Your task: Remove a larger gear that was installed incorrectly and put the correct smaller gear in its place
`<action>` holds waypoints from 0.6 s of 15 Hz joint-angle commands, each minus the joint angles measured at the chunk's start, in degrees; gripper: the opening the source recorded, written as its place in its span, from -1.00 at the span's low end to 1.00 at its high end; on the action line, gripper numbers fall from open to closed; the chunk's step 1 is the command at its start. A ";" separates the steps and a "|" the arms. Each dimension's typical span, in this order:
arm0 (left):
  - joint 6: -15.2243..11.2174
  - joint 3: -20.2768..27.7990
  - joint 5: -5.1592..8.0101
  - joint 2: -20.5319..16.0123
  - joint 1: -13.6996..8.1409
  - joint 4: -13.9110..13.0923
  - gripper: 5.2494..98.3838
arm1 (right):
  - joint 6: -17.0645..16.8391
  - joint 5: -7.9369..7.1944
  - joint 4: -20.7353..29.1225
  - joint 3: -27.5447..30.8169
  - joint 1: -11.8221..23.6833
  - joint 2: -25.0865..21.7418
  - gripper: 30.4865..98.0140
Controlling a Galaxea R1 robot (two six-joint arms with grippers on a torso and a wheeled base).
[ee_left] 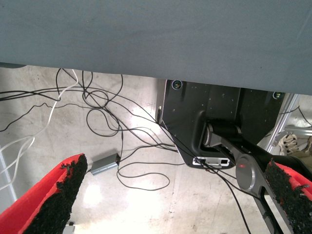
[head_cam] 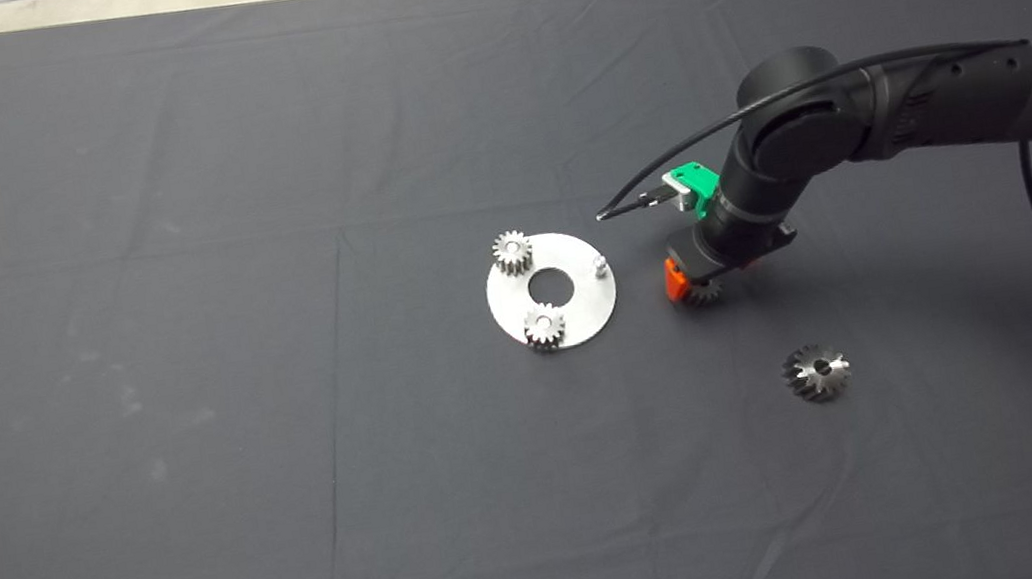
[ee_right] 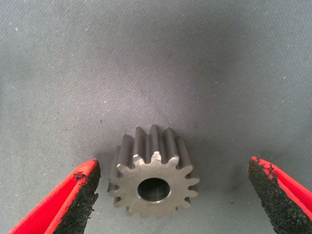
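Note:
The smaller gear (ee_right: 153, 180), dull dark grey with straight teeth and a round centre hole, lies on the mat between the fingers of my open right gripper (ee_right: 170, 195). In the head view the right gripper (head_cam: 689, 287) stands over this gear (head_cam: 704, 292), just right of the round steel plate (head_cam: 580, 316). The plate carries two bright silver gears (head_cam: 512, 252) (head_cam: 544, 326) and a bare pin (head_cam: 600, 264). The larger gear (head_cam: 817, 372), shiny with slanted teeth, lies on the mat to the lower right of the gripper. My left gripper (ee_left: 175, 204) is open and parked off the mat.
The dark mat (head_cam: 185, 376) covers the table. The left wrist view shows the floor with cables (ee_left: 107, 122) and a black robot base (ee_left: 204, 122). The right arm (head_cam: 905, 114) reaches in from the right edge.

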 commanded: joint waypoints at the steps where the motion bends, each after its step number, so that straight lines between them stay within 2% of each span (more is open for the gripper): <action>1: 0.25 0.48 1.54 -0.08 -0.10 -0.72 0.91 | -0.33 -6.39 -2.68 -0.35 0.85 0.24 0.48; 3: 0.25 0.41 1.47 -0.08 -0.10 -0.72 0.91 | -0.24 -6.39 -2.68 -0.35 0.85 0.54 0.47; 5: 0.25 0.41 1.48 -0.17 -0.10 -0.72 0.91 | -0.24 -6.39 -2.68 -0.35 0.94 0.54 0.32; 7: 0.25 0.50 1.47 -0.08 -0.10 -0.72 0.91 | -0.24 -6.39 -2.68 -0.43 0.94 0.53 0.32; 9: 0.25 0.43 1.47 0.01 -0.10 -0.72 0.91 | -0.24 -6.38 -2.68 -0.35 0.94 0.53 0.19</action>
